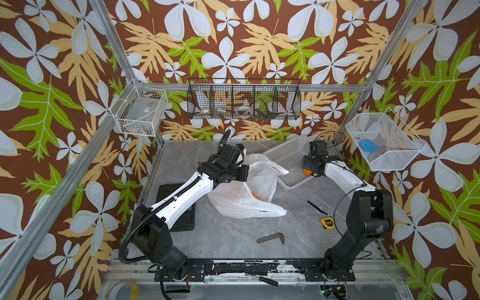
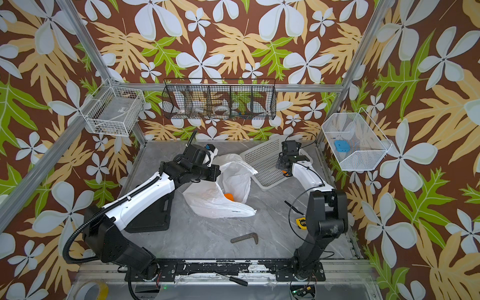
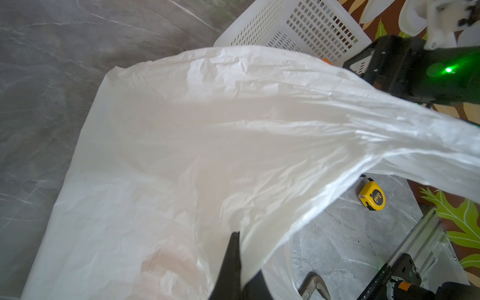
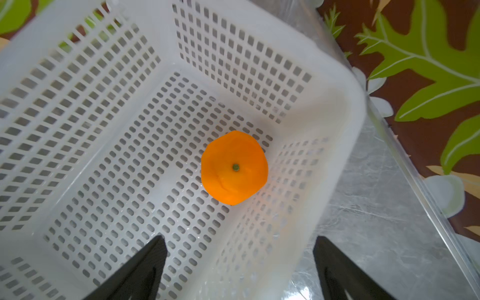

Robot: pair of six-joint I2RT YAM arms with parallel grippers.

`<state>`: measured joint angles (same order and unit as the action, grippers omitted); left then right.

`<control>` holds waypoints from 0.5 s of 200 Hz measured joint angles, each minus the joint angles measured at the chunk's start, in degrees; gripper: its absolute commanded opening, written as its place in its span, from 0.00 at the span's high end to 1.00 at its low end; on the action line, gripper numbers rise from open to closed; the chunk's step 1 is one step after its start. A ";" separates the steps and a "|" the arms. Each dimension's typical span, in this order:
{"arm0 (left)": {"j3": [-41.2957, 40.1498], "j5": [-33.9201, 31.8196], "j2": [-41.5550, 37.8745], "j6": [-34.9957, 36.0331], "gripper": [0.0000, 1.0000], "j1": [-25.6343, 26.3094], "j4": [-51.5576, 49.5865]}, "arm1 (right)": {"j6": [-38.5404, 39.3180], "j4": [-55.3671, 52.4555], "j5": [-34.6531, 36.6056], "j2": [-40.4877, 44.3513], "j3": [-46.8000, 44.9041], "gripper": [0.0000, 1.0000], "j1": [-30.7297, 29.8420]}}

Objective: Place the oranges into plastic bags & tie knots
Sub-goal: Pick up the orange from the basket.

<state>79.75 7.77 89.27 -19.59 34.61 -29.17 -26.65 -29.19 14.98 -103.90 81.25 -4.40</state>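
My left gripper (image 3: 235, 242) is closed tight on a fold of the plastic bag (image 3: 194, 130) and holds that edge up from the grey table (image 1: 233, 228) — the rest of the bag lies crumpled near the middle of the table, beside the white perforated basket (image 4: 104, 135). Inside the bag, in both top views, a first orange (image 1: 254, 195) shows. My right gripper (image 4: 239, 242) hangs over the basket with its jaws wide apart, holding nothing — a second orange (image 4: 234, 168) lies on the basket floor near a corner.

The plastic bag (image 1: 239, 205) hides most of 1 orange (image 1: 254, 195) (a sliver shows).
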 measured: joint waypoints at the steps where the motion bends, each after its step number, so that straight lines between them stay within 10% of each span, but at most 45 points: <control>1: 0.00 0.00 0.00 0.00 1.00 0.00 0.00 | 0.13 -0.15 -0.11 -0.44 0.44 0.03 0.00; 100: -0.28 0.17 -0.02 0.00 1.00 0.00 0.07 | 4.79 -8.50 -6.71 -17.75 14.91 0.10 5.22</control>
<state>79.46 7.94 89.25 -19.59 34.61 -29.10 -21.87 -37.69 8.27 -121.64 96.16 0.82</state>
